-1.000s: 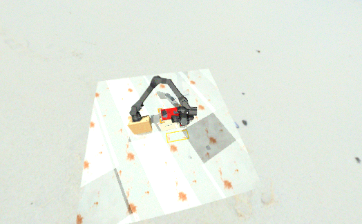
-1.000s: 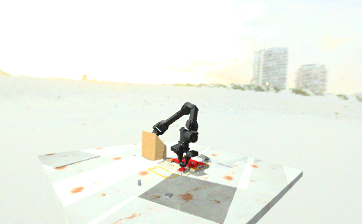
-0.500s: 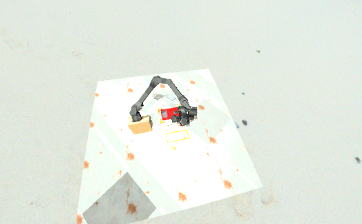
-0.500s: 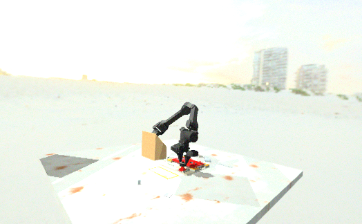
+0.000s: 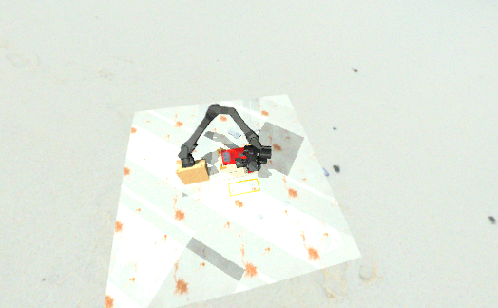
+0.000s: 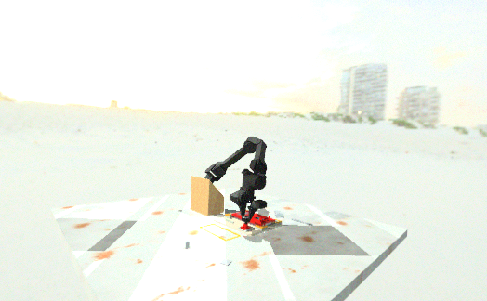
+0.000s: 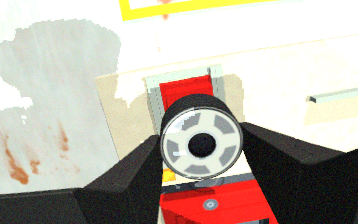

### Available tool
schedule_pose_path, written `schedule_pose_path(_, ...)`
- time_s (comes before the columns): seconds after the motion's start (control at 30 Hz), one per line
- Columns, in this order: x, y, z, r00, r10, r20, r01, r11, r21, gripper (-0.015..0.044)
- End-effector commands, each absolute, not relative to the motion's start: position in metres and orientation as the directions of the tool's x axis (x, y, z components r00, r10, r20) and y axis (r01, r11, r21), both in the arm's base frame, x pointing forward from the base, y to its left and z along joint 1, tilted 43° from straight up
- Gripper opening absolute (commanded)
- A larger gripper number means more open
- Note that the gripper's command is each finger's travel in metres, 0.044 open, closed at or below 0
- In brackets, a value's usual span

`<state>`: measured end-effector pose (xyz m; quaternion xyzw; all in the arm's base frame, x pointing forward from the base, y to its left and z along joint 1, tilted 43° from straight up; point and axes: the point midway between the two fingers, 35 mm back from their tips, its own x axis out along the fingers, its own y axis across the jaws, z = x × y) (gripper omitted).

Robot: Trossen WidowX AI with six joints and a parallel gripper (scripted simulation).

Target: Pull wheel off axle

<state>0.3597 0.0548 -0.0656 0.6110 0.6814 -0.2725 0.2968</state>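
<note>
Gripper (image 7: 201,150) pinches the black-tyred grey-hubbed wheel (image 7: 201,144) above the red base (image 7: 215,200); a slack grip could drop it short of the yellow-outlined area (image 7: 180,7)

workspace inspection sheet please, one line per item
surface: pale table top with grey patches and rust-coloured stains
job's things: wheel gripped over the red base; yellow-outlined marked area holds nothing
clutter: tan block at the arm's foot
grippers: tool shut on the wheel, fingers on both sides
cables: nothing seen
surroundings: sand all round, two tower blocks far off
</note>
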Motion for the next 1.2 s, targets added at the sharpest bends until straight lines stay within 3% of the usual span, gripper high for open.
schedule_pose_path(0.0,0.3602,0.0512,-0.0634,-0.072,0.671,-0.738,0.995,0.101,-0.006,0.0000)
schedule_pose_path(1.17,0.3609,0.0433,-0.0549,-0.068,0.671,-0.738,0.995,0.097,-0.004,0.0000)
